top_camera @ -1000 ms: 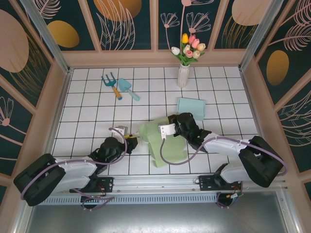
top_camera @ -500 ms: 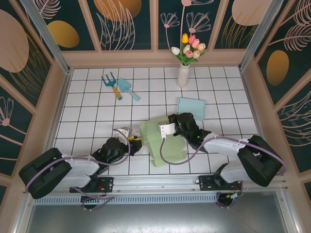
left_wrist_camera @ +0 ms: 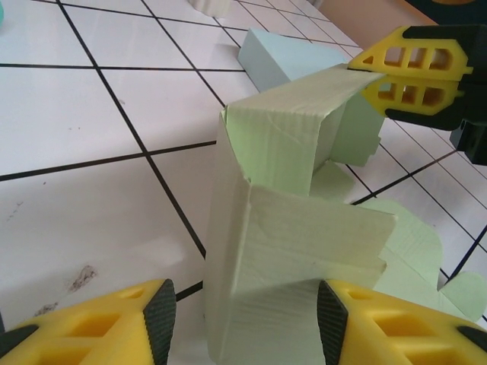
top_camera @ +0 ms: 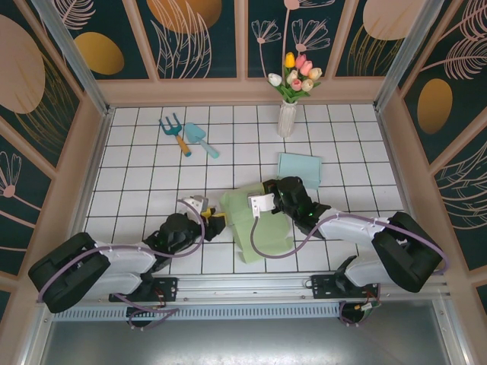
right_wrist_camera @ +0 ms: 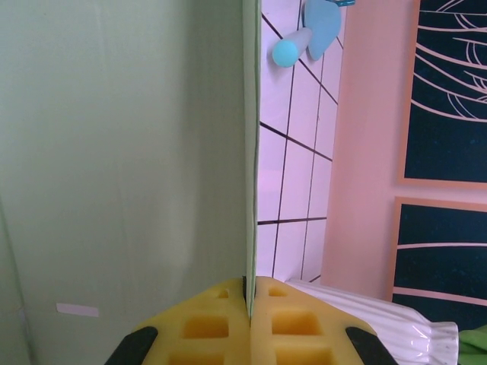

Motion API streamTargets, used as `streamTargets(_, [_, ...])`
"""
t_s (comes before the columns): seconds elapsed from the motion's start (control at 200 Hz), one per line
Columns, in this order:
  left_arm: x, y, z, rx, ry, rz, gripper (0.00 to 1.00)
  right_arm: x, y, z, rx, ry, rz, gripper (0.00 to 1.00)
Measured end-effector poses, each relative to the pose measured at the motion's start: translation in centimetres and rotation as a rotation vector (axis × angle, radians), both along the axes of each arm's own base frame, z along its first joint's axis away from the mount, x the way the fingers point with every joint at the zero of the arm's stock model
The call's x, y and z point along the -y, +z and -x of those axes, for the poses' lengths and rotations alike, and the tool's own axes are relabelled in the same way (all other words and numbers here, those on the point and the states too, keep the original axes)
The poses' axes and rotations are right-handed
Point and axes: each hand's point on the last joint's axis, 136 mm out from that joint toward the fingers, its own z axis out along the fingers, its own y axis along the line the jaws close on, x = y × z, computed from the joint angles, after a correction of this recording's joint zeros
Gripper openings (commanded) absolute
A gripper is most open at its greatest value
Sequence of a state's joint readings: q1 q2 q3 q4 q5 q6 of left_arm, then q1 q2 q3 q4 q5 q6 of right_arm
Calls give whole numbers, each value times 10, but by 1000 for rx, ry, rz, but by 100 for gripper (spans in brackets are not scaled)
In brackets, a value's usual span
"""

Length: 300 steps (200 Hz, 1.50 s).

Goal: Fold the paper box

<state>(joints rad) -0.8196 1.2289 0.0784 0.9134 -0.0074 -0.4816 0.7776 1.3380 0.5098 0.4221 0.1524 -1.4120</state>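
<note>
The light green paper box (top_camera: 256, 223) lies partly unfolded on the tiles in front of both arms. My right gripper (top_camera: 264, 199) is shut on an upright panel of the paper box (right_wrist_camera: 114, 152), its thin edge pinched between the yellow fingers (right_wrist_camera: 221, 327). My left gripper (left_wrist_camera: 246, 319) is open at the box's left end, with a corner of the paper box (left_wrist_camera: 304, 228) standing between its pads. The left pad (left_wrist_camera: 160, 315) is clear of the card; the right pad (left_wrist_camera: 332, 315) is at a flap's edge. The right gripper's yellow fingers (left_wrist_camera: 415, 76) hold the top flap.
A folded light blue box (top_camera: 299, 169) lies just behind the green one. A white vase of tulips (top_camera: 287, 114) stands at the back, and a blue trowel and fork (top_camera: 186, 137) lie at the back left. Walls close in the tiled floor on three sides.
My left gripper has moved right up to the box's left end, and its jaws have widened around the corner. The right gripper has kept its hold and place.
</note>
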Motion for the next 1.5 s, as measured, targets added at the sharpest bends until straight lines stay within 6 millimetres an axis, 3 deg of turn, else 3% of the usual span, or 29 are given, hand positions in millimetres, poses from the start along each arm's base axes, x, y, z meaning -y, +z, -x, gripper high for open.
streamTargets(0.465, [8, -13, -1, -39, -21, -15, 59, 1, -3, 1, -11, 3, 9, 0])
streamTargets(0.886, [4, -14, -19, -68, 97, -4, 57, 3, -3, 0, -12, -8, 7, 0])
streamTargets(1.501, [41, -19, -4, -80, -39, 30, 49, 6, -6, 0, -21, -17, 21, 0])
